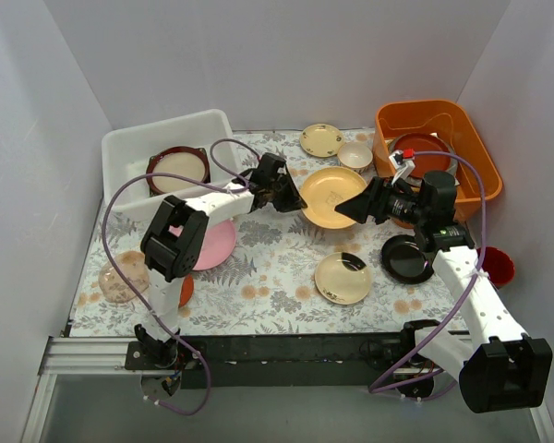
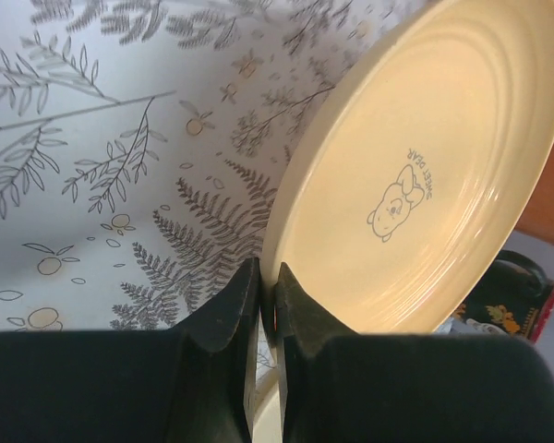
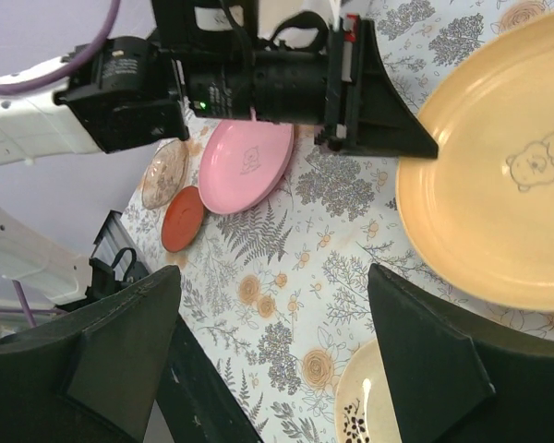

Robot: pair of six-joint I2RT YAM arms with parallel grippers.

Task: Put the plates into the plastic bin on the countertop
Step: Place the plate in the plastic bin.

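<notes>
From above, the worktop [image 1: 268, 268] wears a pale cloth printed with grey ferns and orange flowers. The bin [image 1: 120, 152], a translucent white tub with rounded corners and a lipped rim, sits at the far left corner and holds a dark-rimmed cream plate [image 1: 177, 169]. The yellow plate [image 1: 332, 197], round and glossy, is tilted at mid worktop, with the left jaws on its left rim and the right jaws close to its right side. Lying flat on the cloth are a pink plate [image 1: 217, 247], a cream plate [image 1: 343, 278] with dark marks, a black plate [image 1: 406, 258] and a small yellow plate [image 1: 321, 139]. A red saucer [image 1: 186, 292] peeps from under the left arm [image 1: 212, 201]. An orange tub [image 1: 423, 109] stands at the far right. The left wrist view shows the left jaws pinched tight on the yellow plate's thin rim; the plate's smooth face is printed with a small bear. The right wrist view shows the right jaws spread wide, two blunt black wedges with nothing between them. Beyond them the yellow plate tilts over the cloth, the left jaws clamped on its edge.
</notes>
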